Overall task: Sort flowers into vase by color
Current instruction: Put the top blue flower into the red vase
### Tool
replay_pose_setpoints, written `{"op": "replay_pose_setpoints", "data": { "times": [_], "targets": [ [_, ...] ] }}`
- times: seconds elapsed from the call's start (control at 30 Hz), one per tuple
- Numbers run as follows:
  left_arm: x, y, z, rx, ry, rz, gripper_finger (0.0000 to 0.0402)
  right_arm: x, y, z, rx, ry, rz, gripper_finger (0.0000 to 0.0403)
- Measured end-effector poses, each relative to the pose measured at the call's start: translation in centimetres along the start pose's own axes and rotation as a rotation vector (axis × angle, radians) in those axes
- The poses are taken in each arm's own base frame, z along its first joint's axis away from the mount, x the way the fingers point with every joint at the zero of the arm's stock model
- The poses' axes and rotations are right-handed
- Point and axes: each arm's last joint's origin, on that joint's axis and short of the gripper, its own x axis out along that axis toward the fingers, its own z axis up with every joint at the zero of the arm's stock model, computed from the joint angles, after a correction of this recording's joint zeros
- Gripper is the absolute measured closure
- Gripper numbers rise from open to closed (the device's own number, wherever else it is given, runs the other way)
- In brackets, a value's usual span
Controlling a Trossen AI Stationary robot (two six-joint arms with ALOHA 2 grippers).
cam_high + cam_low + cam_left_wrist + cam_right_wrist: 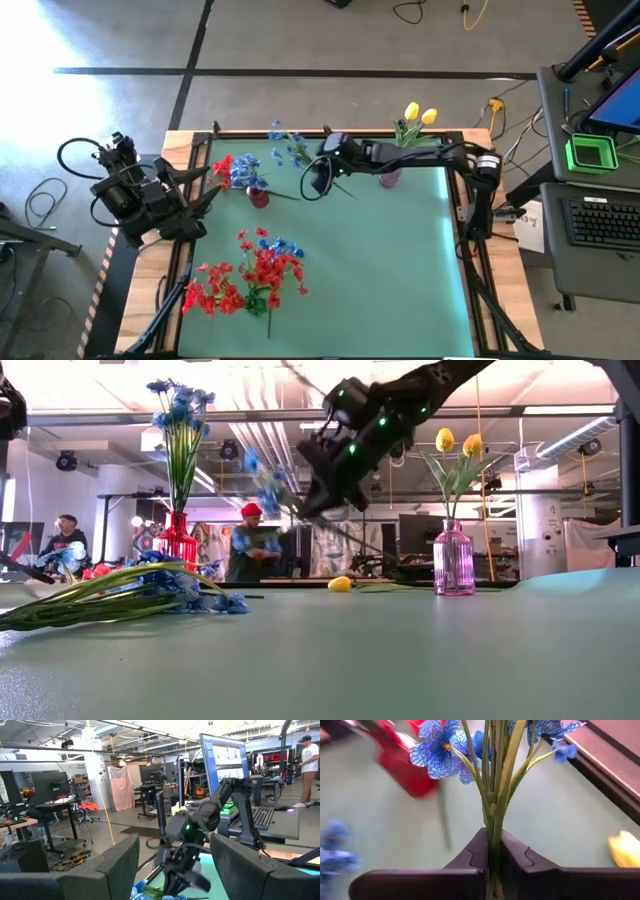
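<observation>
My right gripper (325,165) hangs over the far middle of the table, shut on a blue flower sprig (440,750) that is lifted clear. The sprig's blossoms (262,490) point toward the red vase (258,196), which stands upright and holds blue blooms (180,400). A pink vase (453,560) holds two yellow tulips (418,115). Red and blue flowers (250,275) lie in a heap at the near left. One yellow bud (340,584) lies on the table. My left gripper (175,865) waits open at the left edge. My right gripper pinches the sprig's bunched green stems (492,827) between its two fingers, a little below the blossoms. The fingers lie across the stems. The sprig is clear of the table and tilted, with its blossoms (290,148) toward the far left and its stem trailing behind the fingers.
The green mat (400,270) is bare at its near right and near middle. A raised wooden rim (615,755) runs along the far edge, close to my right gripper. People and desks show in the room beyond the table.
</observation>
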Motion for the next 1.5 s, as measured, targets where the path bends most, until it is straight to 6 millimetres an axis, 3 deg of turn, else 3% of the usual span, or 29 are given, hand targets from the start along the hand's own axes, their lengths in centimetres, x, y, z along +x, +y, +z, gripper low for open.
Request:
{"op": "replay_pose_setpoints", "data": {
  "times": [0.2, 0.53, 0.67, 1.17, 1.33, 1.5],
  "targets": [
    [0.0, 0.1, 0.0, -0.005, 0.0, 0.001, 0.0171, -1.9, -0.1, 0.8, -0.012, -0.241, 0.089, 0.0383],
    [0.0, 0.3, 0.1, -0.011, -0.008, -0.002, 0.0171, -1.6, 0.1, -1.2, 0.026, -0.785, 0.323, 0.0384],
    [0.0, 0.3, 0.1, -0.011, -0.008, -0.002, 0.0171, -1.2, 0.1, -1.2, 0.031, -0.86, 0.349, 0.0385],
    [0.0, 0.4, 0.1, -0.015, -0.008, 0.0, 0.0171, 1.8, 2.2, 2.2, -0.007, -1.034, 0.438, 0.0385],
    [0.0, 0.5, 0.1, -0.022, -0.008, 0.0, 0.0171, 0.8, 2.6, 3.1, -0.096, -1.098, 0.504, 0.0385],
    [0.0, 0.3, 0.2, -0.025, -0.023, -0.007, 0.0171, -2.0, 3.1, 4.6, -0.19, -1.142, 0.557, 0.0385]
  ]
}}
